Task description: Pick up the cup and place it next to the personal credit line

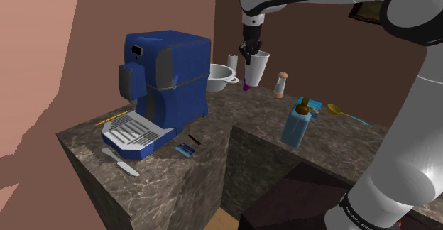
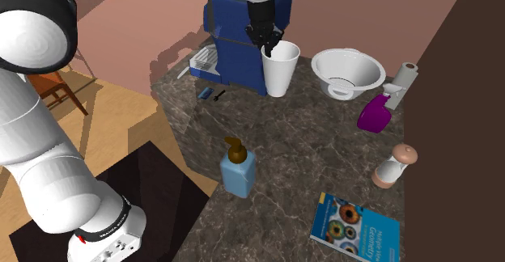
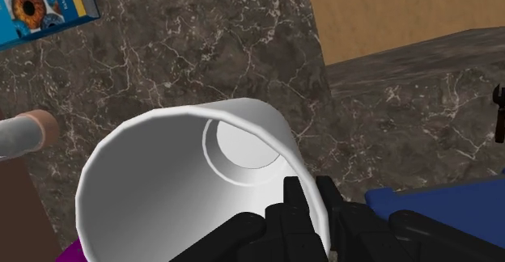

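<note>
- The black fingers are closed on the rim of a tall white tapered cup. One finger is inside the mouth and the other outside, with the thin wall clasped between them.
- The grip is on one side of the rim only, so the rest of the open mouth stands free of the fingers.
- In the second exterior view, the cup hangs straight below the fingers, just beside the big blue coffee machine on that view's right.
- Its base is in the air, clear above the dark marbled stone desk.
- In the shoulder view, the cup is past the coffee machine, on that view's right, with the fingers at its top edge.
- The cup is plain white and smooth, without a handle. It is wide at the mouth and narrows to a small round bottom, which can be seen inside, and nothing is in it.
- A small flat blue card lies on the desk near the machine's drip-tray end, well apart from the cup.
- A white round bowl sits beyond the cup, farther from the machine.
</note>
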### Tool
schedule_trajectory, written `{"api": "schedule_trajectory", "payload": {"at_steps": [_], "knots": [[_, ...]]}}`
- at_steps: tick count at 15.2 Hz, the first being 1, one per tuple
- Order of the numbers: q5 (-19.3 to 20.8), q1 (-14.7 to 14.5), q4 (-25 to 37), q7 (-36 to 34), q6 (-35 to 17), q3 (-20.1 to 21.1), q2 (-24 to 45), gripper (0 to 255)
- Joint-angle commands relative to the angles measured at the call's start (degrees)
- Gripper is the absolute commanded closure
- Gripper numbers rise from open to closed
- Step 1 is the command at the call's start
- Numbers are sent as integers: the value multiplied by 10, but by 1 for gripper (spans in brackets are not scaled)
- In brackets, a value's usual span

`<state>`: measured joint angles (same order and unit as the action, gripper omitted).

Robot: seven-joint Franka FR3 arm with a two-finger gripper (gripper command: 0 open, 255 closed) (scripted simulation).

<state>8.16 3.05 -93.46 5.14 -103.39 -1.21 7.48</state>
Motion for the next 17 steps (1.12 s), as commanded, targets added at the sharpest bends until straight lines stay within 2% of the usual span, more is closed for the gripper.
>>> {"api": "schedule_trajectory", "payload": {"at_steps": [1,8,16,17], "knots": [[3,-16,-5,-29,3,12,-4,255],[10,-68,13,-119,23,51,7,255],[22,-132,82,-220,60,93,56,255],[22,-132,73,-221,52,92,55,255]]}}
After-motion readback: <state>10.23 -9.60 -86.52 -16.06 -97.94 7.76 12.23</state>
